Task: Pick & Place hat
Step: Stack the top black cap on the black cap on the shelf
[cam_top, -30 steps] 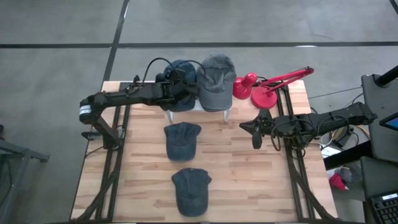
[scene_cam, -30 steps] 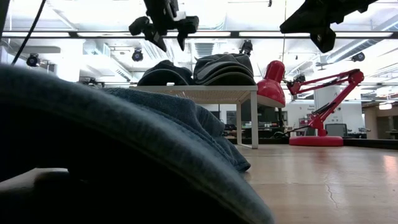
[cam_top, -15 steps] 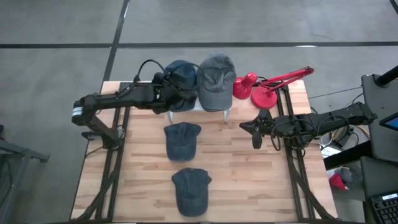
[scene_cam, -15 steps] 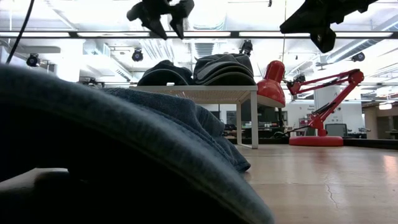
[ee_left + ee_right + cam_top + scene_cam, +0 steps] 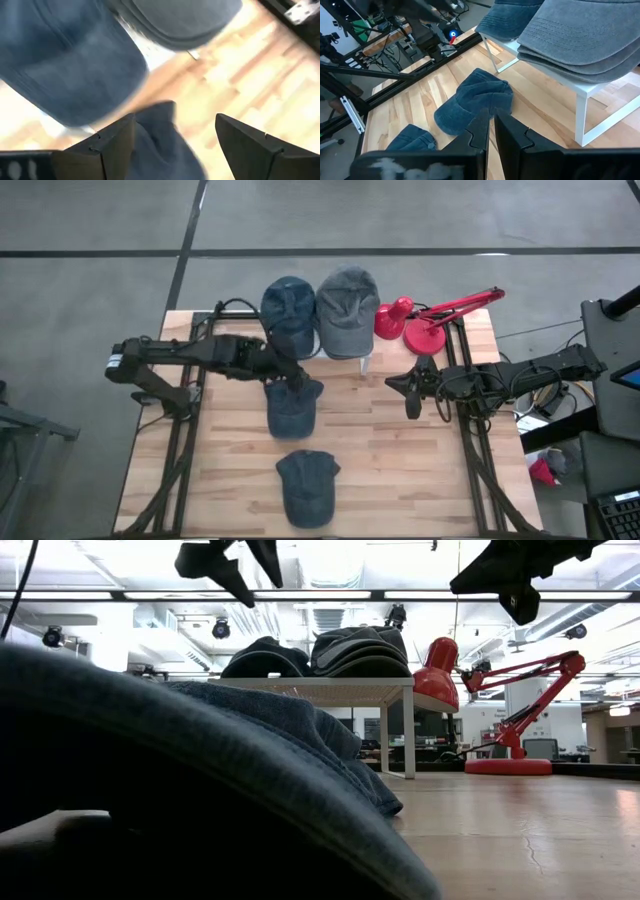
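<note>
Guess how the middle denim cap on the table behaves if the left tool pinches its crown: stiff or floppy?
Probably floppy: the middle denim cap lies crumpled, so its crown should collapse under the open left tool. Likely light, being thin cloth. The brim may hang and drag on the table as it lifts.

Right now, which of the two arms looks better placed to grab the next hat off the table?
The left. Its open left gripper hovers over the nearer blue hat, while the shut right gripper waits off to the side.
</note>
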`<action>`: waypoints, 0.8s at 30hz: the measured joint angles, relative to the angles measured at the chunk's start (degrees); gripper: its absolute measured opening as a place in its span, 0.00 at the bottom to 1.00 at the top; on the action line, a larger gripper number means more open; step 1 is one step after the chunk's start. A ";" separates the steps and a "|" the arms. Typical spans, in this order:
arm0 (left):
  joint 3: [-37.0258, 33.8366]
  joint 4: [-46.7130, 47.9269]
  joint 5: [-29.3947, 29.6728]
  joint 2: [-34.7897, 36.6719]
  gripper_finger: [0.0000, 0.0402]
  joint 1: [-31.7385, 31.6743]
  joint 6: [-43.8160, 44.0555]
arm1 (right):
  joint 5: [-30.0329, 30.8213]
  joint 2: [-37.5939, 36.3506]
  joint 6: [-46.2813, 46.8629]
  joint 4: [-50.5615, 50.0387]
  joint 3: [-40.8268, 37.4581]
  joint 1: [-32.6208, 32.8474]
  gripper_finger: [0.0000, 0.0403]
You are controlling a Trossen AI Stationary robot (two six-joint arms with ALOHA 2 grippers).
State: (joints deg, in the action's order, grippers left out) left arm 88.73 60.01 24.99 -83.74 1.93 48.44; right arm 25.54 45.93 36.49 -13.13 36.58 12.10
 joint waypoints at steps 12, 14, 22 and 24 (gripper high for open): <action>-0.02 -0.17 -3.17 -6.07 0.69 6.30 22.63 | -0.07 0.04 -0.35 -0.19 0.00 0.00 0.07; -0.02 -0.20 -3.15 -7.76 0.69 6.94 26.46 | -0.09 0.04 -0.48 -0.20 0.00 0.00 0.07; -0.02 0.15 -3.41 -15.32 0.69 8.09 35.61 | -0.68 0.04 -0.66 -0.39 0.00 0.00 0.07; -0.02 0.35 -3.30 -17.45 0.69 8.07 37.32 | -0.70 0.04 -0.68 -0.40 0.00 0.00 0.07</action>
State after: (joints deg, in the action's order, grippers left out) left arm 88.71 60.35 21.69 -101.19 10.00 85.77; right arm 24.84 45.98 35.81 -13.52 36.58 12.10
